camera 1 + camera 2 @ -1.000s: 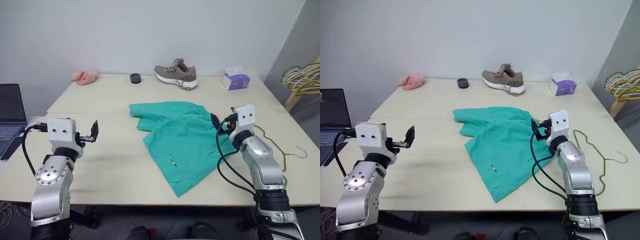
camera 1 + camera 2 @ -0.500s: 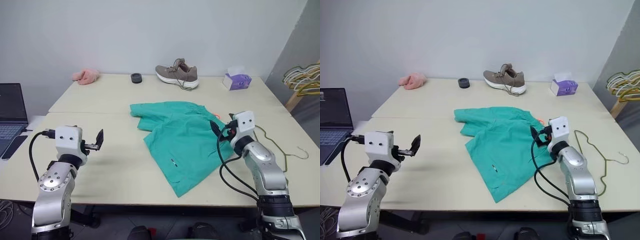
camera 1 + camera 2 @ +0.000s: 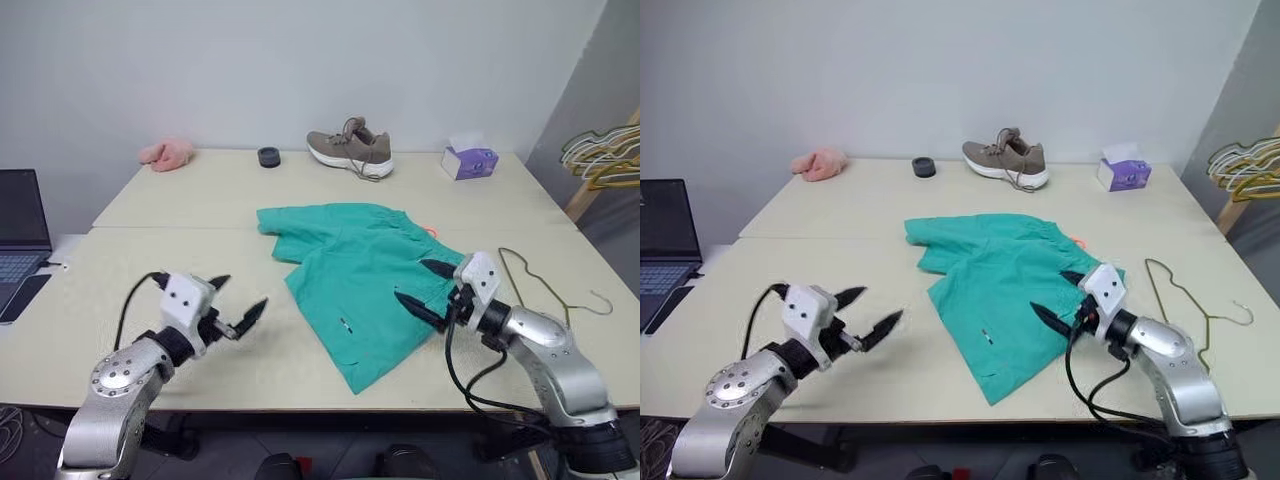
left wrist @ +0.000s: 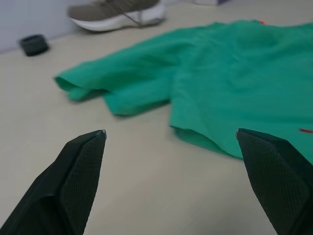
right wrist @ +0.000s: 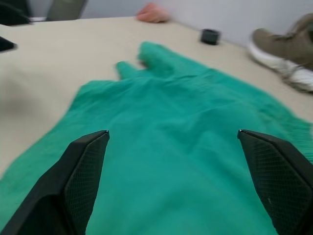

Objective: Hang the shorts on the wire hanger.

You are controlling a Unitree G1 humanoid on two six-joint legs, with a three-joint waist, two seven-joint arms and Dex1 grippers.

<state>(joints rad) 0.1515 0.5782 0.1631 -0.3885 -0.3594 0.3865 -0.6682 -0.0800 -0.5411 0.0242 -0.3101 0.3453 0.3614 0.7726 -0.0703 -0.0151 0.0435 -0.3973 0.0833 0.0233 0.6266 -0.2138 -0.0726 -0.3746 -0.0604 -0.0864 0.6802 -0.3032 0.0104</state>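
Table (image 3: 150, 215): pale, two-part, carrying everything. Shorts (image 3: 365, 275) lying flat near centre, slightly right; waistband at the 1 o'clock end beside a small orange tag, leg hems at the 7 and 10 o'clock ends. Long axis running roughly from 1 to 7 o'clock on the tabletop, one leg folded toward 10 o'clock. Hanger (image 3: 545, 290), thin olive wire, lying flat at 3 o'clock of the shorts, just beside the waistband edge, hook pointing to 3 o'clock, triangle stretched along the table's right side.

Left gripper (image 3: 235, 305) hovering over bare table at 8 o'clock of the shorts, fingers spread wide, holding nothing, aimed toward the fabric. Right gripper (image 3: 420, 285) poised over the shorts' right half, fingers likewise spread wide and empty, pointing toward 9 o'clock.

Further back: shoe (image 3: 350, 152) at 12 o'clock, tissue box (image 3: 470, 160) at 1 o'clock, dark puck (image 3: 269, 156) and pink cloth (image 3: 168, 153) toward 11 o'clock, laptop (image 3: 20, 240) at 9 o'clock off the table edge.

Likely trouble: pinching one layer only and dragging the shorts into a heap; nudging the light hanger off the right edge while reaching; wire too flat on the table to get a finger under; bunched fabric refusing to thread over the bar.
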